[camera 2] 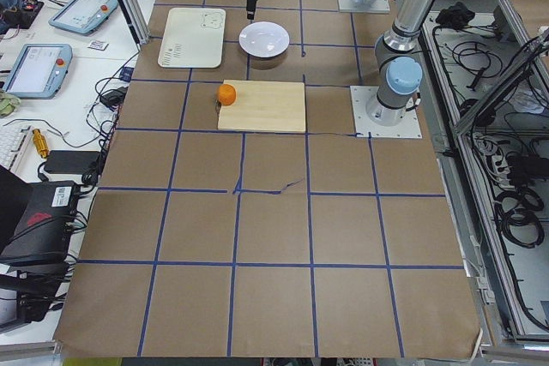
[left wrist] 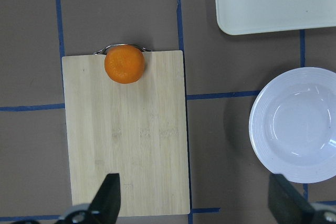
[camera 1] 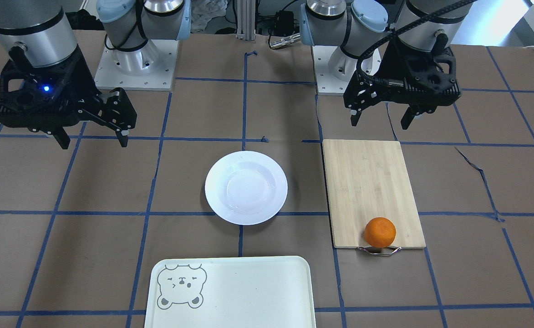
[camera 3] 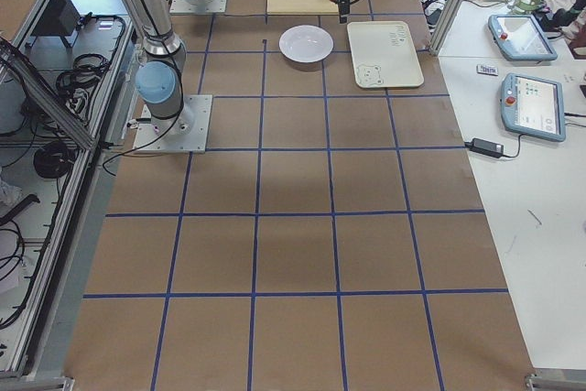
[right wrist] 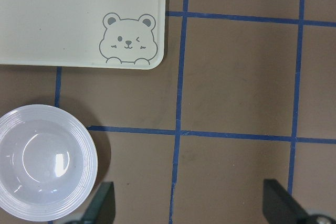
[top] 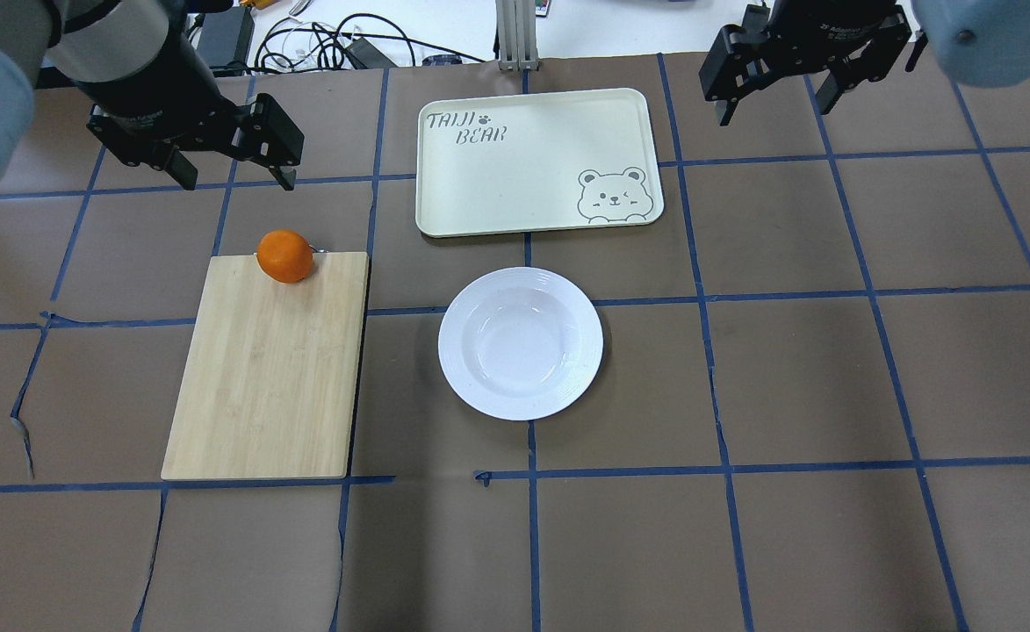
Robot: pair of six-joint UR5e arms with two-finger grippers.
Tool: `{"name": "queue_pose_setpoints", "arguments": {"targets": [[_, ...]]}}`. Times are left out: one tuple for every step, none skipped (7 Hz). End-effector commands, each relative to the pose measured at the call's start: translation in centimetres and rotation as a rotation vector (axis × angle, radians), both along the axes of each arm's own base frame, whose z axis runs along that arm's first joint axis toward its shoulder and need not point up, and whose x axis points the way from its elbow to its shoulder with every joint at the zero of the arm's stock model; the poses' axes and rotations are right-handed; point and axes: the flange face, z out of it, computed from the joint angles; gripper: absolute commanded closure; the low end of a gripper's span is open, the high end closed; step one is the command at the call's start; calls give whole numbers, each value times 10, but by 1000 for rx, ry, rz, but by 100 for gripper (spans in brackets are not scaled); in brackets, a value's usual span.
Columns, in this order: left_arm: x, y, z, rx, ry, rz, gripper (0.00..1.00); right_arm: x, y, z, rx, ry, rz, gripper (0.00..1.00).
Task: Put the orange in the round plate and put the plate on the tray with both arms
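Orange (top: 286, 256) sits at cutting board (top: 264, 377) handle end; round plate (top: 521, 342) lies nr tray (top: 523, 167). Left gripper (top: 238, 180) & right gripper (top: 774, 104): fingers apart, holding nothing.

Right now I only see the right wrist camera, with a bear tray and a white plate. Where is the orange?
Observer: The orange sits on a bamboo cutting board, at the end with the metal handle. The board lies on the robot's left of the round plate.
Operator: Is the other arm holding it?
Observer: No. The left gripper is open, holds nothing, and is apart from the orange.
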Motion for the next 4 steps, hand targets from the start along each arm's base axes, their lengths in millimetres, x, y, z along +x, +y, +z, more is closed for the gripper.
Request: {"name": "queue_pose_setpoints", "arguments": {"targets": [[0, 0, 0, 1, 3, -1, 0, -1, -1, -1, 2, 0, -3, 0], [0, 1, 1, -1, 0, -1, 0, -1, -1, -1, 2, 1, -1, 0], [1, 3, 4, -1, -2, 1, 0, -1, -1, -1, 2, 1, -1, 0], [0, 4, 4, -2, -2, -1, 0, -1, -1, -1, 2, 1, -1, 0]]}}
